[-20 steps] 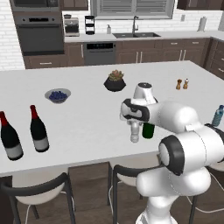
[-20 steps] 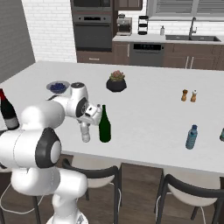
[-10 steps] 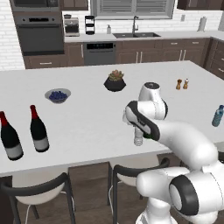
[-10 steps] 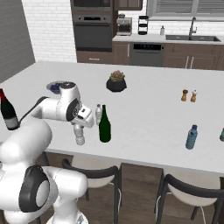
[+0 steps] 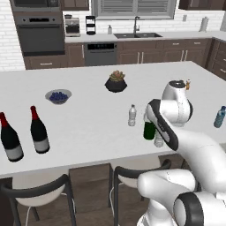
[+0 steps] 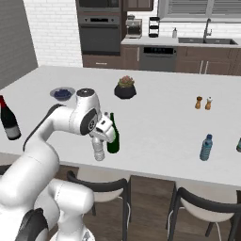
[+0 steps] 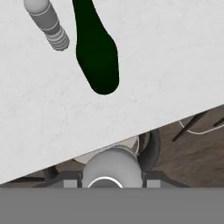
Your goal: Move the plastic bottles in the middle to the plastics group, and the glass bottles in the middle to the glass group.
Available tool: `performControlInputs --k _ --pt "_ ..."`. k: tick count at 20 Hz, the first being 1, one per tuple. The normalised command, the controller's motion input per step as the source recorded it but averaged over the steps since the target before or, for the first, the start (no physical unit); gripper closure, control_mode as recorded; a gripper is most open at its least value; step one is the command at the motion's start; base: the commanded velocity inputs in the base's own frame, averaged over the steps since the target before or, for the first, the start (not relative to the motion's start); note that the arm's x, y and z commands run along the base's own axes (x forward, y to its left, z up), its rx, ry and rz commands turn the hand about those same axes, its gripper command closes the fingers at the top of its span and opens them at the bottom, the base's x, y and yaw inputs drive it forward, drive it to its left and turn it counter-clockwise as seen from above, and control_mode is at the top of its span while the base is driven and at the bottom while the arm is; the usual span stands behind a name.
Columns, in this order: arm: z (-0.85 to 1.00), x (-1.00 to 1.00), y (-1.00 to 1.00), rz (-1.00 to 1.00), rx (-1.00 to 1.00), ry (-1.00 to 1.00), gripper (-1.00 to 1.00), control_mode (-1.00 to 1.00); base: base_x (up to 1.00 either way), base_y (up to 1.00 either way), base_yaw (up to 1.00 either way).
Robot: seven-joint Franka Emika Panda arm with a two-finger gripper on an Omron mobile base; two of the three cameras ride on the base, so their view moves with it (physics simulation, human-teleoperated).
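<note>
My gripper is shut on a small clear plastic bottle, held upright over the island's near edge. The same bottle shows below my forearm, and its rounded grey body sits between the fingertips of my gripper. Just beside it stands the plain dark-green glass bottle. Another clear plastic bottle stands a little farther in. Two black wine bottles stand at the far left. A teal-blue bottle stands at the right.
On the white island are a grey-white bowl, a potted plant and salt and pepper shakers. Dark chairs are tucked under the near edge. A further small bottle shows at the right border.
My arm has swung over, carrying the held clear bottle to the right along the near edge, past the green bottle. The other clear bottle is uncovered in the left base view.
</note>
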Motion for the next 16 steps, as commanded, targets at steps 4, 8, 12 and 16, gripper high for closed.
performControlInputs --k 4,8,12,16 --pt "0.19 -0.14 -1.0 -0.12 0.0 0.1 1.0 -1.0 0.0 0.0 0.0" --pt "0.08 0.0 -1.0 -0.06 0.0 0.04 1.0 -1.0 0.0 0.0 0.0" --pt "0.0 0.04 -1.0 0.0 0.0 0.0 1.0 -1.0 0.0 0.0 0.0" --pt "0.0 0.05 -1.0 0.0 0.0 -0.01 1.0 -1.0 0.0 0.0 0.0"
